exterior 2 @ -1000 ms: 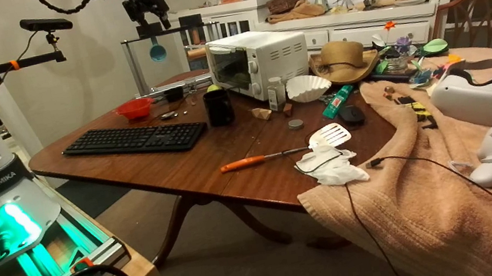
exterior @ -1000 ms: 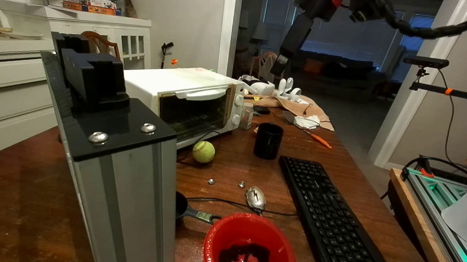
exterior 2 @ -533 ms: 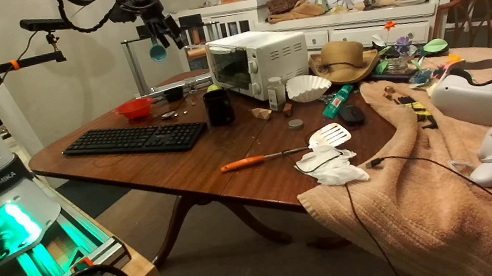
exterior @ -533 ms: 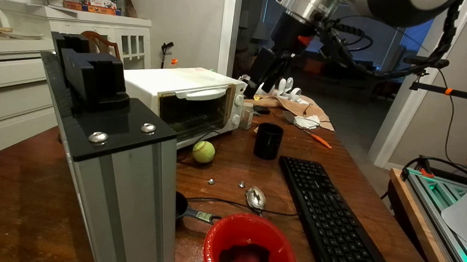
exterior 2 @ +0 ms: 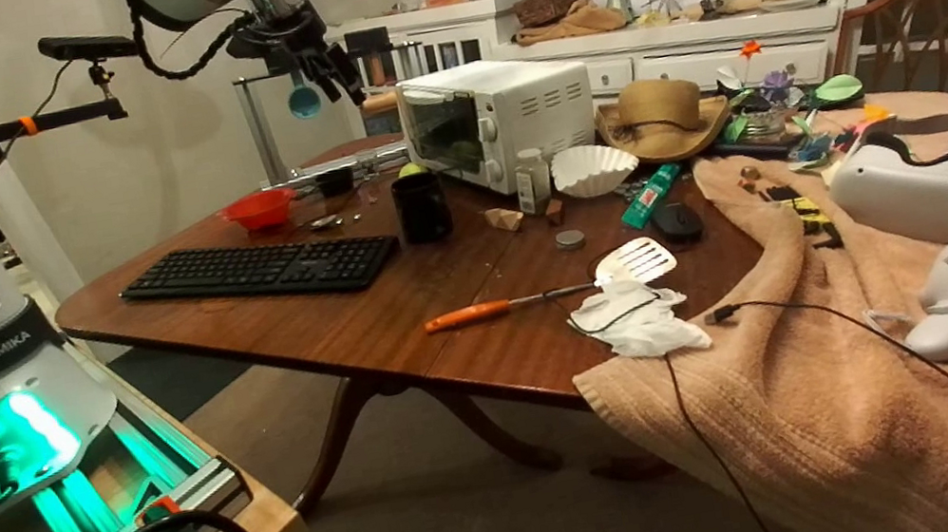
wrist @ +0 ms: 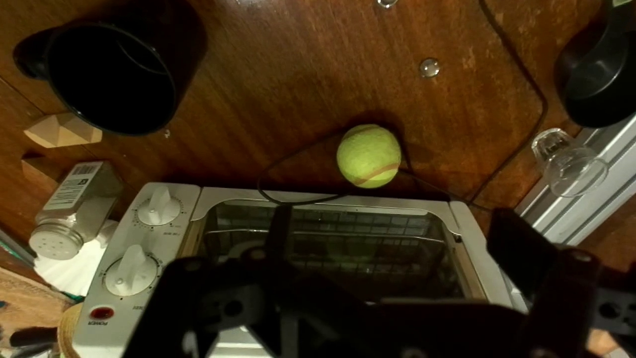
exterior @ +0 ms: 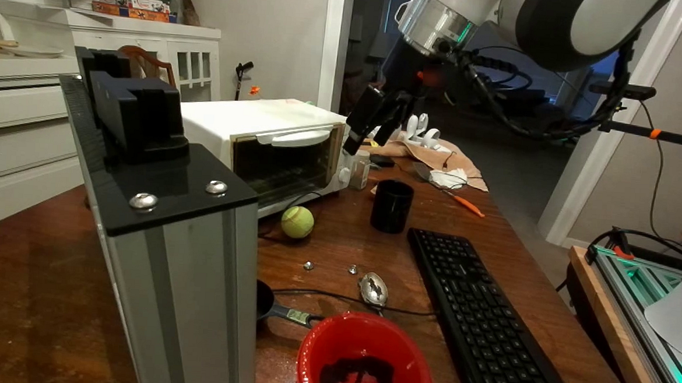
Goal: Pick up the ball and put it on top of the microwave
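Fingers (wrist: 519, 253) wide apart w/ nothing in hold, the gripper (wrist: 397, 236) sits lower and nearer the microwave (exterior 2: 508, 121) than a sec. ago, a sign the pickup is prob. being lined up. The ball (exterior: 297, 222), unmoved, rests on the table (exterior 2: 438, 282) just in front of the microwave, well in from the robot-side edge. Wrist cam shows it whole, w/ a cord (wrist: 293, 203) beside it; an exterior view leaves only a sliver above the black mug (exterior 2: 424, 212), but both exterior views show the microwave's flat top, i.e. the goal.
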